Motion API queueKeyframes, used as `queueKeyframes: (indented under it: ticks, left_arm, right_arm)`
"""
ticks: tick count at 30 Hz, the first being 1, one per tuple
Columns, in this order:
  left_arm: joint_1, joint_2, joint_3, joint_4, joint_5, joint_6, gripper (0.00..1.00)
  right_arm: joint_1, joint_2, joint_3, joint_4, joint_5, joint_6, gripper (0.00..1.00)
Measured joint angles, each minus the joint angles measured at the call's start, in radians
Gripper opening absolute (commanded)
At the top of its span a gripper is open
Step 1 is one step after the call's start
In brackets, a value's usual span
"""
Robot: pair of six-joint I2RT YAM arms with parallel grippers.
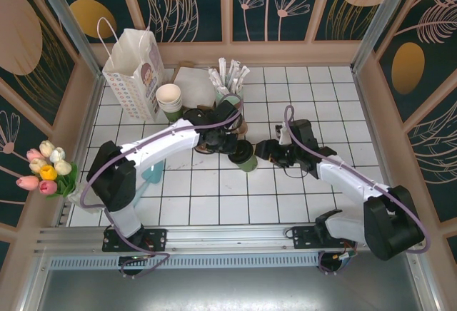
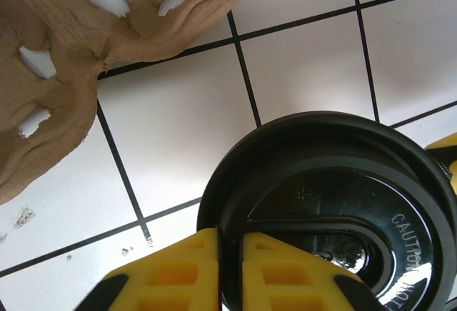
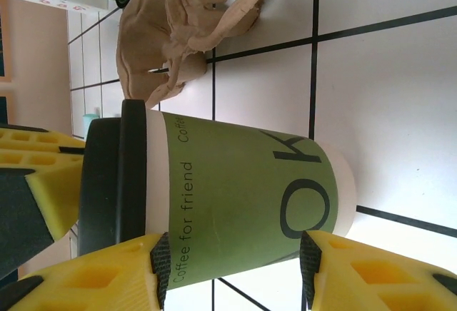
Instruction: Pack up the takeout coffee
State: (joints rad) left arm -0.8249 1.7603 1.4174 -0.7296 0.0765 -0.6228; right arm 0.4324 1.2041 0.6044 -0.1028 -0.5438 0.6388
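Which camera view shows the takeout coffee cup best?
The right wrist view: the takeout coffee cup appears large from the side, with green wall, lettering and black lid. The left wrist view gives its lid from above; the top external view shows the cup small.

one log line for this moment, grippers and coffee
left gripper: shut on takeout coffee lid rim | right gripper: open at cup side

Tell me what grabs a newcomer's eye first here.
Both arms meet mid-table at the takeout coffee, a green cup with a black lid: the left pincer pinches the lid's rim, and the right pincer stands open beside the cup. A brown pulp carrier lies close by, and a white paper bag stands at the back left.
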Motion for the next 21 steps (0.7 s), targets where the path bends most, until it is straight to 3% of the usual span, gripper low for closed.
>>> queueKeyframes:
  ticks: [9,21]
  left_arm:
    - [-0.011,0.012,0.064,-0.054,-0.015,0.006,0.05]
    - [-0.014,0.042,0.101,-0.098,-0.053,0.013,0.05]
  right_arm:
    - [0.0,-0.097,0.0,-0.001,0.051,0.001,0.51]
    - [0.001,-0.065,-0.058,0.118,-0.039,0.031,0.46]
